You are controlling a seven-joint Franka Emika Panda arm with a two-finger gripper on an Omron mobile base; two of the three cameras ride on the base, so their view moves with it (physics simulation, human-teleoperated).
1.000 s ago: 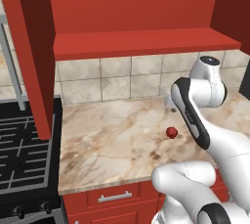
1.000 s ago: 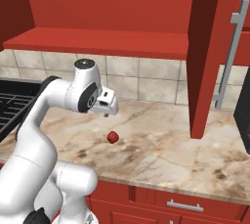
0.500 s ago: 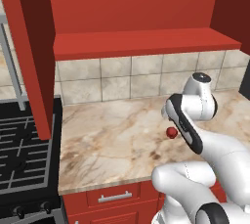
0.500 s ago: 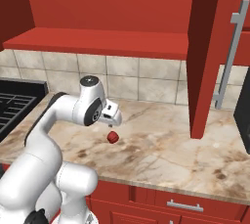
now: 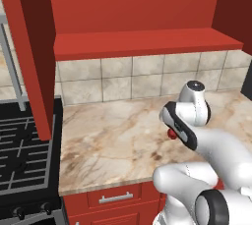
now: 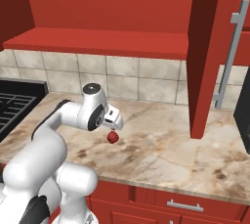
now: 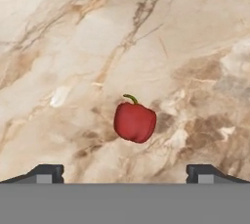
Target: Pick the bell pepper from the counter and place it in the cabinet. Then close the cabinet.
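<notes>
Pincer point(image 7: 125, 171) is spread wide and holds nothing: in the hand view its two dark fingertips point(image 7: 46, 173) sit far apart at the bottom corners, with the pepper point(image 7: 135, 122) lying on the bench point(image 7: 73, 47) in the open space ahead of them, untouched. That pepper is red and glossy with a small green stem curling off its top, and it rests on a brown-veined patch of the beige marble.

From the right base view the pincer point(image 6: 115, 123) hangs just above the pepper point(image 6: 113, 137), close over it; whether anything touches there cannot be told. From the left base view the pepper point(image 5: 172, 133) peeks out beside the dark forearm, near the middle of the bench point(image 5: 108, 140), well in from the front edge.

Above the tiled wall the cabinet point(image 5: 147, 3) stands open, both doors swung out: one door point(image 5: 34, 47) hangs at the left in the left base view, the other door point(image 6: 207, 47) at the right in the right base view with its long silver handle point(image 6: 229, 56). The red shelf point(image 6: 97, 42) inside looks bare as far as it can be seen.

A black stove point(image 5: 24, 155) adjoins the bench on the left, and a red drawer point(image 5: 115, 197) with a short silver handle sits under the bench front
</notes>
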